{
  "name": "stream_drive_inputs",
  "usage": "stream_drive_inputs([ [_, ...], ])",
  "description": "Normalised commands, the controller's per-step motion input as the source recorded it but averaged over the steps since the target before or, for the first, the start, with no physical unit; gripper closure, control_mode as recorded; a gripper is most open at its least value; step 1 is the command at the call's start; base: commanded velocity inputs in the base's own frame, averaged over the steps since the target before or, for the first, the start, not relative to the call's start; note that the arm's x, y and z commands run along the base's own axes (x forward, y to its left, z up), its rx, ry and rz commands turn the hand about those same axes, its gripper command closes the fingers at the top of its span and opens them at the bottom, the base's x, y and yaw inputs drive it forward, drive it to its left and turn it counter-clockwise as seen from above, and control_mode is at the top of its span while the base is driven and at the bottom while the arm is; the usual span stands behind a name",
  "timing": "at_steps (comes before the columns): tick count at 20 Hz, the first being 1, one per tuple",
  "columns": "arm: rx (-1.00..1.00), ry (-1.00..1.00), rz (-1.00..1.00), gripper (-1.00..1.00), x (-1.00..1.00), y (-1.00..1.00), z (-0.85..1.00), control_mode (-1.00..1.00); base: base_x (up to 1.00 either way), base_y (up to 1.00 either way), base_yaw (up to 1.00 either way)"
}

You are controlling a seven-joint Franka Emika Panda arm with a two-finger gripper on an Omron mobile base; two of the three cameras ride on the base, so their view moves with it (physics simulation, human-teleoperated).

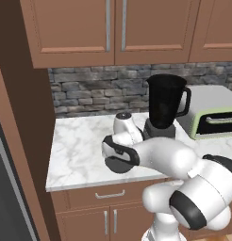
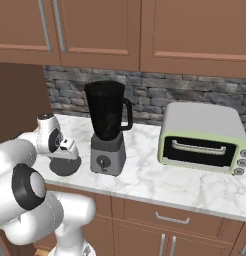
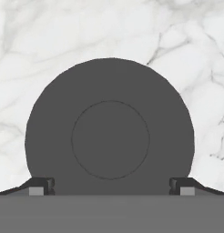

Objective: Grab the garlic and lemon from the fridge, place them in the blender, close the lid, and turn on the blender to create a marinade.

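Jaws stand wide apart on your gripper [image 3: 111, 185], straddling the lid [image 3: 109, 132], a flat matte dark-grey disc with a faint inner ring. It lies on veined white marble counter [image 3: 196, 54] beside the blender [image 2: 107, 130].

Light is even and fairly bright across all three rendered views, with no single lamp evident. The white marble countertop [image 2: 145, 175] reads pale and clean, with soft veining and no glare. The tall black blender jar [image 2: 106, 110] shows almost no highlights, a flat dark mass. No distinct shadow sits under the brown wooden upper cabinets [image 1: 113, 28], leaving the grey stone backsplash [image 1: 99, 89] evenly lit. The flat round dark grey lid [image 3: 109, 127] looks matte and sharp-edged. Edges are slightly soft and low-resolution throughout.
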Motion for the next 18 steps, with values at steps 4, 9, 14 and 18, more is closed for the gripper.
stream_drive_inputs([
  [4, 0.00, 0.00, 0.00, -1.00, 0.25, 0.00, -0.19, -1.00, 0.00, 0.00, 0.00],
  [9, 0.00, 0.00, 0.00, -1.00, 0.00, 0.00, -0.38, -1.00, 0.00, 0.00, 0.00],
  [14, 0.02, 0.01, 0.00, -1.00, 0.01, 0.00, -0.22, -1.00, 0.00, 0.00, 0.00],
  [18, 0.06, 0.00, 0.00, -1.00, 0.16, -0.07, -0.03, -1.00, 0.00, 0.00, 0.00],
])
